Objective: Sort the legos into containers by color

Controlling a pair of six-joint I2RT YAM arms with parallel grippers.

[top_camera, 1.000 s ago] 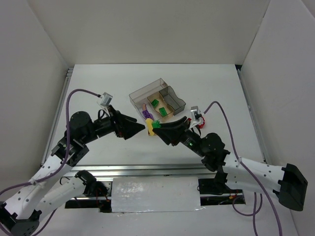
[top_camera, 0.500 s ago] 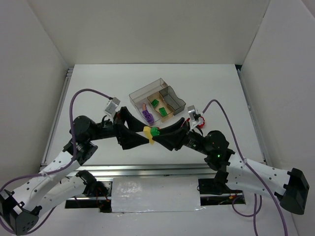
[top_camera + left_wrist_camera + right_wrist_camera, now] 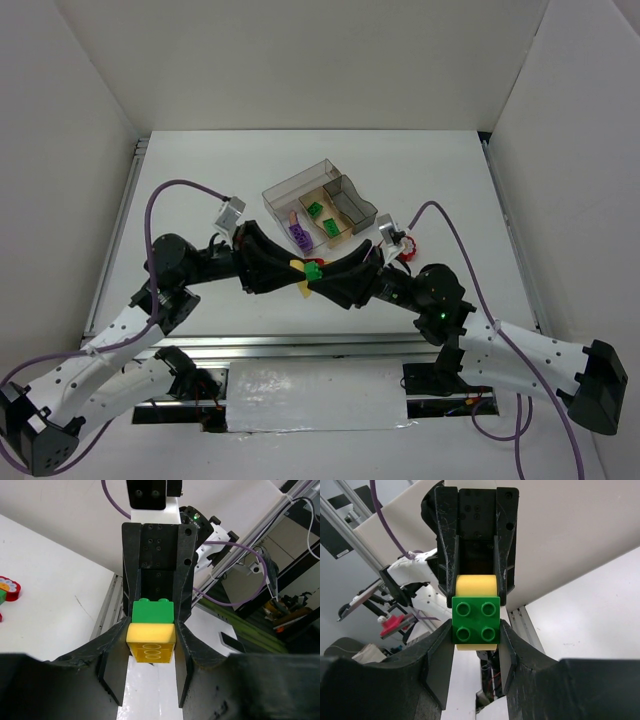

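Just near of the clear-and-tan plastic compartment tray (image 3: pixel 285 190), the left claw (image 3: pixel 151 635) clamps a yellow studded brick (image 3: pixel 151 642) and the right claw (image 3: pixel 476 630) clamps the green brick (image 3: pixel 476 620) joined to it. In the tray, two green bricks (image 3: pixel 315 209) look sorted. This pair and the red pieces (image 3: pixel 405 250) on the table's right are left.

Your left hand (image 3: pixel 292 266) and right hand (image 3: pixel 322 274) are black. Between them you see a yellow lego (image 3: pixel 151 641) and a green lego (image 3: pixel 476 620). Your arms (image 3: pixel 520 350) are white, and their cables (image 3: pixel 165 190) are purple. The worktop (image 3: pixel 200 170) is white. The containers (image 3: pixel 293 188) are clear, smoky grey and tan, with a purple lego (image 3: pixel 299 235) and green legos (image 3: pixel 315 209) inside. One red lego (image 3: pixel 405 250) sits outside.
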